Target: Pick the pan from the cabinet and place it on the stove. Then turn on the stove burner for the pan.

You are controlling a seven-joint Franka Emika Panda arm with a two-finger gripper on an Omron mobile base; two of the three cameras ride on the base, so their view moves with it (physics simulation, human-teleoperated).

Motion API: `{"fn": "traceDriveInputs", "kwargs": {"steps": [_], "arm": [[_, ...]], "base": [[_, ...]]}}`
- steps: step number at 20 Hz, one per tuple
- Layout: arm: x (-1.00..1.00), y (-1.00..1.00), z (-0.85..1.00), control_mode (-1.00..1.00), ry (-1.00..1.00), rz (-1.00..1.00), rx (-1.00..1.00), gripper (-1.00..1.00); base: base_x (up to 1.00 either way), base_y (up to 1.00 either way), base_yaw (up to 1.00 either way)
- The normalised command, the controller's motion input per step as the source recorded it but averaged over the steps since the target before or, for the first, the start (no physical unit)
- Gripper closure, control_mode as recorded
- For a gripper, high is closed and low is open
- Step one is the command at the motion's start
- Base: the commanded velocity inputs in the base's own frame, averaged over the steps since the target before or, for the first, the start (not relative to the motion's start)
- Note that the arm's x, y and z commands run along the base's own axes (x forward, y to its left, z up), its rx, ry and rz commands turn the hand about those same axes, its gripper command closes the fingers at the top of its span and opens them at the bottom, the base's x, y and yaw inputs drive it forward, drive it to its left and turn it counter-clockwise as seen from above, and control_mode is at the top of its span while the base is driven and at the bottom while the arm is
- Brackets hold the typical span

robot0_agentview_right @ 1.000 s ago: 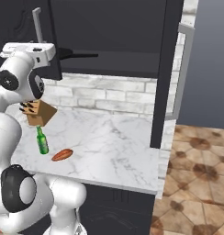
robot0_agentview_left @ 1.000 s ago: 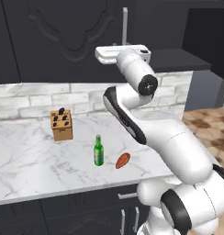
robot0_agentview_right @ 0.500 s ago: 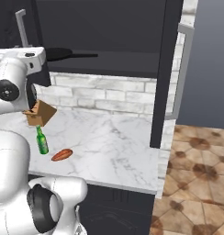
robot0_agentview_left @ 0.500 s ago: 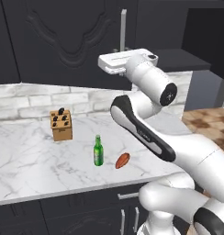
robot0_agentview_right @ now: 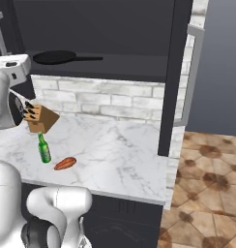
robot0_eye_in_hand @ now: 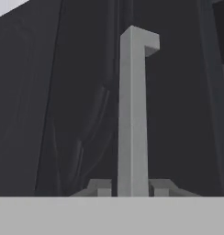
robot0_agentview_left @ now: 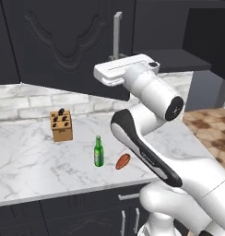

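- Pan (robot0_agentview_right: 56, 57): I see it lying flat on the open cabinet shelf, well off to the pincer's right in the right base view, its long thin handle pointing away from my hand.
- Pincer (robot0_eye_in_hand: 131, 192): in the hand view its two tips sit close on either side of the silver bar handle (robot0_eye_in_hand: 132, 114), narrowed almost onto it; I cannot tell whether the pads are actually pressing the bar.
- The bar rises straight up between the tips and ends in a short bent bracket at the top.
- Directly behind the bar is the cabinet (robot0_agentview_left: 63, 41) door, matte black with a raised curving panel.
- From the left base view the white hand is level with the foot of that bar, at the lower edge of the door.
- Below the pincer lies the marble counter (robot0_agentview_left: 26, 161).
- On it, down and to the left of my hand, stands a wooden knife block (robot0_agentview_left: 61, 125).
- Nearer me, a green bottle (robot0_agentview_left: 99, 152) stands upright, with a reddish sweet potato (robot0_agentview_left: 122, 161) just beside it, not touching.
- Far to the right, past the open cabinet side, a second door (robot0_agentview_right: 214, 63) hangs swung outward over tiled floor (robot0_agentview_right: 207, 193).
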Motion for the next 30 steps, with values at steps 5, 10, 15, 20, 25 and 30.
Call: {"fn": "traceDriveInputs", "kwargs": {"steps": [5,10,15,20,25,30], "arm": [[-0.89,0.41,0.05,-1.0,0.0,-0.03,-0.02,1.0],[-0.63,0.14,-0.06,-1.0,0.0,-0.03,-0.02,-1.0],[-0.63,-0.11,0.03,-1.0,-0.03,0.0,0.0,-1.0],[-0.53,-0.75,0.15,-1.0,-0.02,0.05,0.06,-1.0],[-0.27,-1.0,0.22,-1.0,0.02,0.14,0.17,-1.0],[-0.03,-0.89,0.04,-1.0,0.2,0.17,0.24,-1.0]], "base": [[0.0,0.0,0.0],[0.0,0.0,0.0],[0.0,0.0,0.0],[0.0,0.0,0.0],[0.0,0.0,0.0],[0.0,0.0,0.0]]}}
